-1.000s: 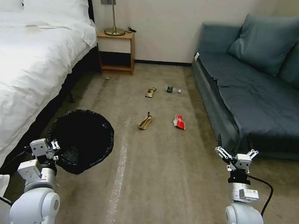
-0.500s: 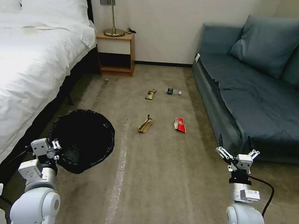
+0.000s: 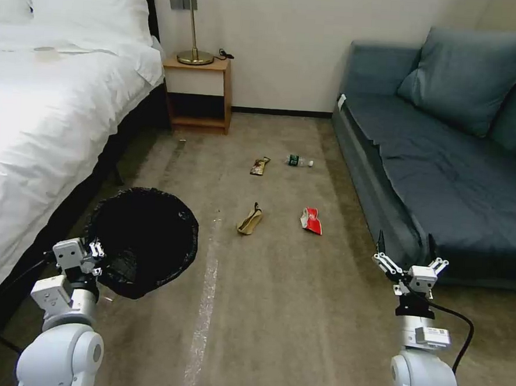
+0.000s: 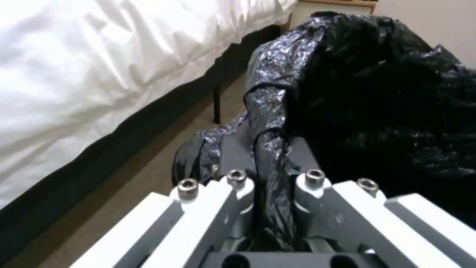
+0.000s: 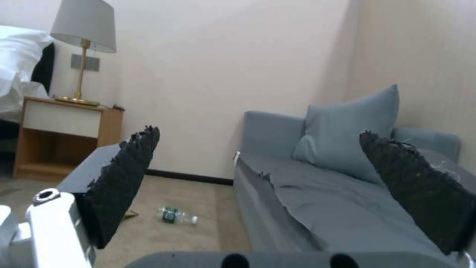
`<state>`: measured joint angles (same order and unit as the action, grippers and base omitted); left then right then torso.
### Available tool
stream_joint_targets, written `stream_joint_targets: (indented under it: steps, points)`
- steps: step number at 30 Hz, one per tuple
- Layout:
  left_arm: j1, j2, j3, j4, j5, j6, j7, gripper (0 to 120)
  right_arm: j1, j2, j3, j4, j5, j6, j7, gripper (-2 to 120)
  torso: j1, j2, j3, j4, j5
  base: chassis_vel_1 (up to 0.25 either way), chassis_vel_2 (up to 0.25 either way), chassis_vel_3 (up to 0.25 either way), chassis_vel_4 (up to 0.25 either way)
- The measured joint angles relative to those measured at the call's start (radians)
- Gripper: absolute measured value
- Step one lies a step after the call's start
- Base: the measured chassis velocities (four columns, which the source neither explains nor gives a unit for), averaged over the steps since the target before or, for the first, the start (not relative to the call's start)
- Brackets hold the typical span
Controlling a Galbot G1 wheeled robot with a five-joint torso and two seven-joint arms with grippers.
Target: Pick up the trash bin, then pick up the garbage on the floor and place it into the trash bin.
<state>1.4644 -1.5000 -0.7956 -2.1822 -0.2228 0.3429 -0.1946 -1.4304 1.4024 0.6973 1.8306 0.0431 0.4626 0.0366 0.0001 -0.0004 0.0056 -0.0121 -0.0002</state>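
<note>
Bin [image 3: 144, 238] hung off the floor beside the bed [image 3: 41, 115], its black bag rim clamped tight in the left pincer [image 3: 94, 252] at the near edge. Right pincer [image 3: 405, 248] stood wide open and empty, near the sofa [image 3: 446, 169]. Ahead of it on the carpet: paper bag [image 3: 249, 220], red wrapper [image 3: 311, 220]; farther off, bar wrapper [image 3: 259, 166], bottle [image 3: 299, 160].

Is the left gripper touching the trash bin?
Touching. In the left wrist view, the left gripper has its jaws shut on the black bag rim of the trash bin.
</note>
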Motion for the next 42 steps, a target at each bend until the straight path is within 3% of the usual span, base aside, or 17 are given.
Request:
stream_joint_targets:
  steps: [42]
  points:
    - [-0.001,-0.004,-0.007,0.006,0.016,-0.008,-0.001,4,0.006,0.004,-0.001,-0.017,0.002,0.016,-0.01,100,0.0,0.0,0.0,0.0,0.0001,-0.068,0.065,0.071,-0.071]
